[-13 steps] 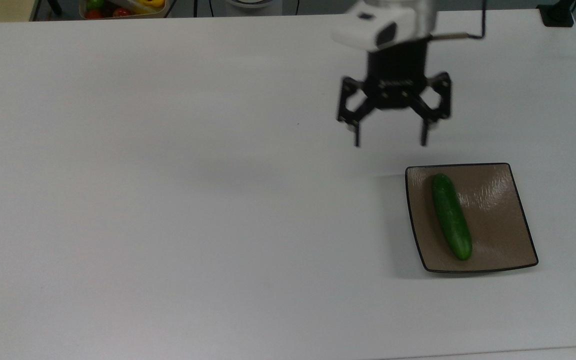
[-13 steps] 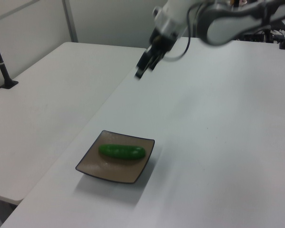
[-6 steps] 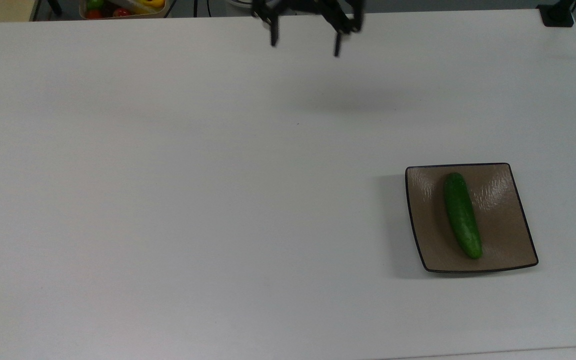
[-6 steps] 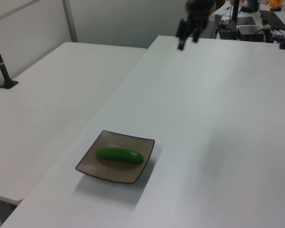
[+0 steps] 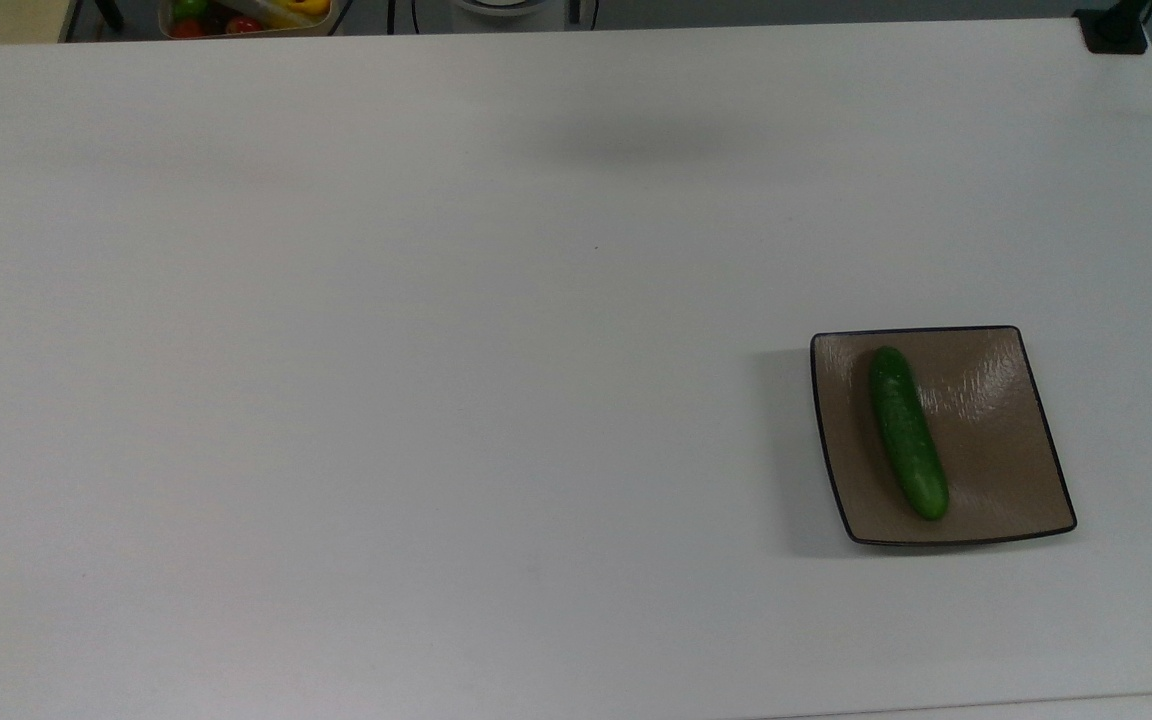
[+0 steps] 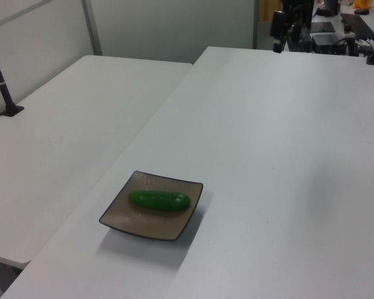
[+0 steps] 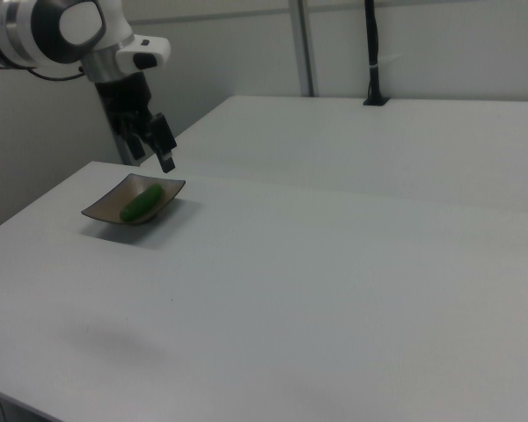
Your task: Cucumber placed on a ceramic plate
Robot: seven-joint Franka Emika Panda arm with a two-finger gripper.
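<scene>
The dark green cucumber (image 5: 906, 432) lies on the square brown ceramic plate (image 5: 1001, 455) near the top view's right edge, reaching from the plate's far left corner toward its near middle. The left view shows the cucumber (image 6: 159, 200) lying across the plate (image 6: 120, 212), near the table's front left. My gripper (image 7: 152, 151) hangs high above the table in the right view, open with nothing between its fingers, well clear of the cucumber (image 7: 142, 202) and the plate (image 7: 104, 211). In the left view, the gripper (image 6: 279, 37) is over the table's far edge.
A container of coloured fruit (image 5: 246, 15) sits past the table's far edge at the top view's left. A black post base (image 5: 1116, 28) stands on the far right corner. A second white table (image 6: 62, 124) adjoins on the left view's left, with a black pole (image 6: 3, 87).
The open gripper has pulled back from beside the plate toward the table's far edge, rising out of the top view. The cucumber rocked slightly on the plate and stays there.
</scene>
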